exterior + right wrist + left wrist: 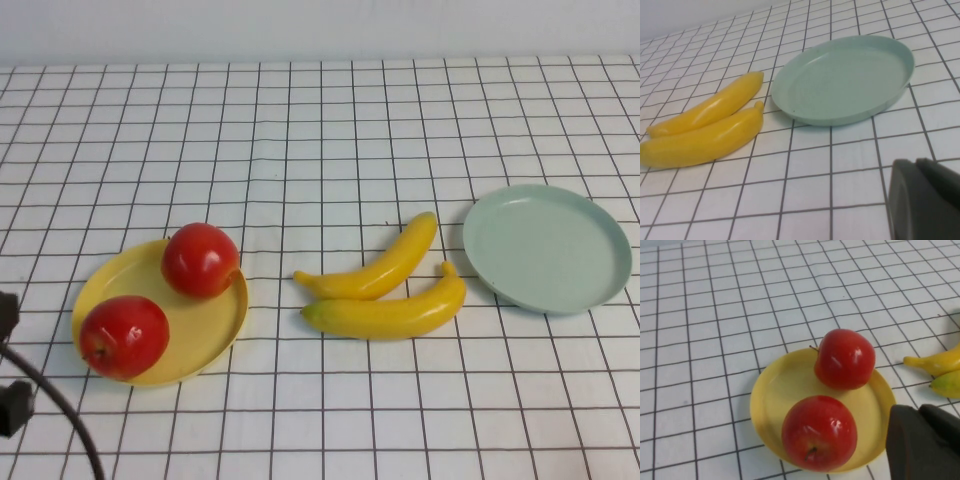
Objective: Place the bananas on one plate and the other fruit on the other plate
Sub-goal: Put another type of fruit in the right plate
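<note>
High view: both red apples (201, 260) sit on the yellow plate (215, 335) at the table's left, one nearer the robot, one farther back. The two bananas (385, 315) lie side by side on the checked cloth (320, 130) (touching, it seems), just left of the empty grey-green plate (548, 248). The left gripper (925, 442) hovers clenched and empty near the yellow plate; the right gripper (925, 200), clenched too, holds nothing, near the green plate.

surface: white tabletop (320, 120), black grid lines | backdrop: plain pale wall (320, 25) | light: even
</note>
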Tool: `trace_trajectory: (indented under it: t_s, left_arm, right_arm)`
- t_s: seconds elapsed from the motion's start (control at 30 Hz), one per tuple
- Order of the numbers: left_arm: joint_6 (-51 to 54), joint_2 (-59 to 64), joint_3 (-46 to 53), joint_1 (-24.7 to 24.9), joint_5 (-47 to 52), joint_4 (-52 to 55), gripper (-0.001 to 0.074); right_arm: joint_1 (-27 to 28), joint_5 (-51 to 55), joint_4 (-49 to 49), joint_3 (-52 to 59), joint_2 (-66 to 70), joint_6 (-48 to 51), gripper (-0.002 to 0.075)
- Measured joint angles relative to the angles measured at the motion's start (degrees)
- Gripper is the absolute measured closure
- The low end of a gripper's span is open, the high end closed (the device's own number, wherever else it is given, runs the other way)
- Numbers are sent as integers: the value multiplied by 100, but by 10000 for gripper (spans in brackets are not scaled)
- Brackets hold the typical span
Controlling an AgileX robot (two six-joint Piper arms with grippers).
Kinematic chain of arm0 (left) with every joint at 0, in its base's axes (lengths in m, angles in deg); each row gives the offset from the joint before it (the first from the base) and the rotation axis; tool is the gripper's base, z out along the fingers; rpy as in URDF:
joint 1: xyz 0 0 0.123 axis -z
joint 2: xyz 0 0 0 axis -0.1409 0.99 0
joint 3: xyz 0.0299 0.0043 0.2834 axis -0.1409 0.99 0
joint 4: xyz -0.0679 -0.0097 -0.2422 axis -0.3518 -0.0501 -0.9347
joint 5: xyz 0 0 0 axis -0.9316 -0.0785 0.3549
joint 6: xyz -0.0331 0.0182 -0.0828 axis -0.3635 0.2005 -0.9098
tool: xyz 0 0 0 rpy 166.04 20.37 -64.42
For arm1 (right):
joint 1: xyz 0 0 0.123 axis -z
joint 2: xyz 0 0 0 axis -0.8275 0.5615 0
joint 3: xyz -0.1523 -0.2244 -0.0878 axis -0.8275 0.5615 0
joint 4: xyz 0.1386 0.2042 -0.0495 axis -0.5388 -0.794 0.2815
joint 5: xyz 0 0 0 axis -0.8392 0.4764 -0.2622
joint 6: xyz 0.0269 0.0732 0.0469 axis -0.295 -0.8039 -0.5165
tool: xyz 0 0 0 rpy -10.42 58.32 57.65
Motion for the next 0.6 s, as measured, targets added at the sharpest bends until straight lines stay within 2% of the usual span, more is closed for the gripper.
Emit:
trace_trajectory:
  t_s: [0.2,0.37,0.53,0.6]
  left_arm:
    - [-870,-1067,895,0,-51,821,736]
    - [-1353,-1867,1726,-66,-761,1407,737]
    - [-1386,-2658,2464,-692,-997,955,737]
    - [-944,-2996,2700,-1025,-1081,639,737]
  right_arm:
    - [0,0,0,0,0,0,741]
    - [0,0,0,0,0,0,741]
    - [0,0,0,0,0,0,741]
    - [0,0,0,0,0,0,741]
